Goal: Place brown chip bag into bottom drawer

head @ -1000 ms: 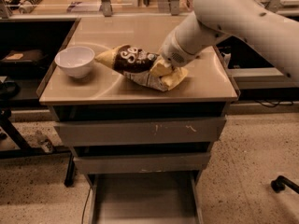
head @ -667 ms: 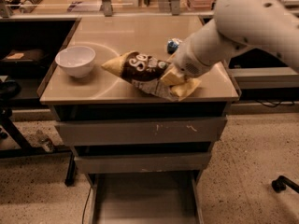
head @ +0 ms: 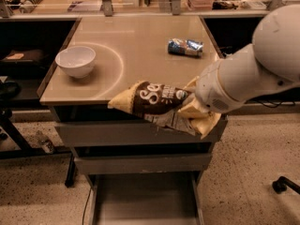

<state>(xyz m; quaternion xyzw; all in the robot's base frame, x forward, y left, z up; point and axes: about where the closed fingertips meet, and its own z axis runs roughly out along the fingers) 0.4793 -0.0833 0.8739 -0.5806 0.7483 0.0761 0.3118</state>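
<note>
White script on the brown chip bag (head: 157, 100) reads "Se…", rest illegible; the blue-silver can (head: 185, 47) label is unreadable. The pincer (head: 196, 110), at the counter (head: 140, 41) front edge under the white wrist, pinches the bag's crumpled cream end, with the bag sticking out toward 9 o'clock in front of the edge. Bag is dark brown, crinkled, cream-tipped; bottom drawer (head: 145, 200) sits open at 6 o'clock below.

We have one camera, high before the front edge of the bench (head: 140, 46), looking down and across to its far edge. It sits near: the bottom drawer (head: 140, 201) is cropped below; the hand (head: 191, 110), gripping the brown chip bag (head: 157, 100), hangs at the front right corner.
</note>
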